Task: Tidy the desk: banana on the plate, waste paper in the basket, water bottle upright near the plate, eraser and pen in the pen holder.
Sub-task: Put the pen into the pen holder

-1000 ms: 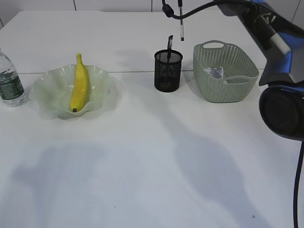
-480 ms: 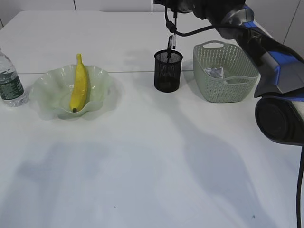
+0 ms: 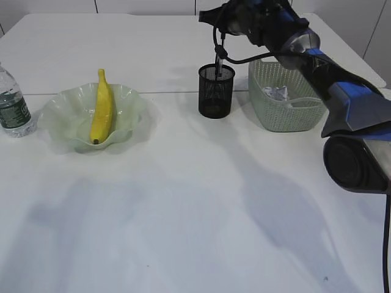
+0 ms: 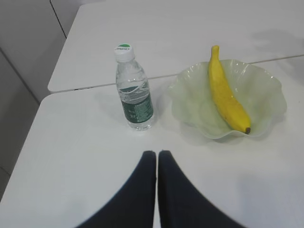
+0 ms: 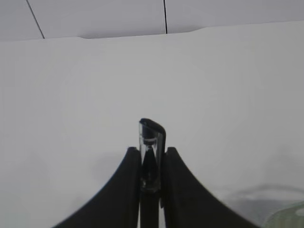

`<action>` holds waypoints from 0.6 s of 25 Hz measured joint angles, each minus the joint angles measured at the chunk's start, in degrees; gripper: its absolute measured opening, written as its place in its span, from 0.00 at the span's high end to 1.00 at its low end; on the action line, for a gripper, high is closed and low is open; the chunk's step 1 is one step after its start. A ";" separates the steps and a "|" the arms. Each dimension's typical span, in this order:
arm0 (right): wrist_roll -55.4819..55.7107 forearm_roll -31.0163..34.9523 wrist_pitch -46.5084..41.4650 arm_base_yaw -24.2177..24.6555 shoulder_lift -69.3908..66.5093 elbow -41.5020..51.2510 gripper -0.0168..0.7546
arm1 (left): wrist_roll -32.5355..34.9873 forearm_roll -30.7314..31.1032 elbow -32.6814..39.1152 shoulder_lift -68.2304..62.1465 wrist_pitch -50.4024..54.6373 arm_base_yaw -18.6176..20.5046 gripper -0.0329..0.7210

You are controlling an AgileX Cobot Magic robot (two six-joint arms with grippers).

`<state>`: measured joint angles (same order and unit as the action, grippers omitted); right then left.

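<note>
We see the desk [image 3: 183,213], a plain white top with a seam running across it behind the objects. Along its far half stand four things in a row: the water bottle [image 3: 12,107] upright at the left edge, the plate [image 3: 131,119] just beside it, the pen holder [image 3: 215,91] near the middle, and the basket [image 3: 290,97] toward the right edge.

Banana [image 3: 101,110] on plate [image 3: 64,116]; bottle [image 3: 12,110] left of it.
</note>
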<state>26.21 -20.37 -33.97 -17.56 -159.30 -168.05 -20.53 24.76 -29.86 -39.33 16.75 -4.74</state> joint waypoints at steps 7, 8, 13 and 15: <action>0.00 1.74 1.26 0.09 -2.32 -0.43 0.88 | 0.00 0.09 0.00 0.00 -0.56 0.00 0.99; 0.00 1.74 1.37 0.09 -2.40 -0.44 0.88 | 0.00 0.09 0.00 0.00 -0.61 0.00 0.99; 0.04 1.55 1.09 0.09 -2.44 -0.53 0.88 | 0.00 0.09 0.00 0.00 -0.70 0.00 0.99; 0.04 1.50 0.59 0.09 -2.44 -0.53 0.88 | 0.00 0.09 0.00 0.00 -0.70 0.00 0.99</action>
<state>26.25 -18.87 -33.38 -17.47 -161.73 -168.57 -20.53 24.85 -29.86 -39.33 16.04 -4.74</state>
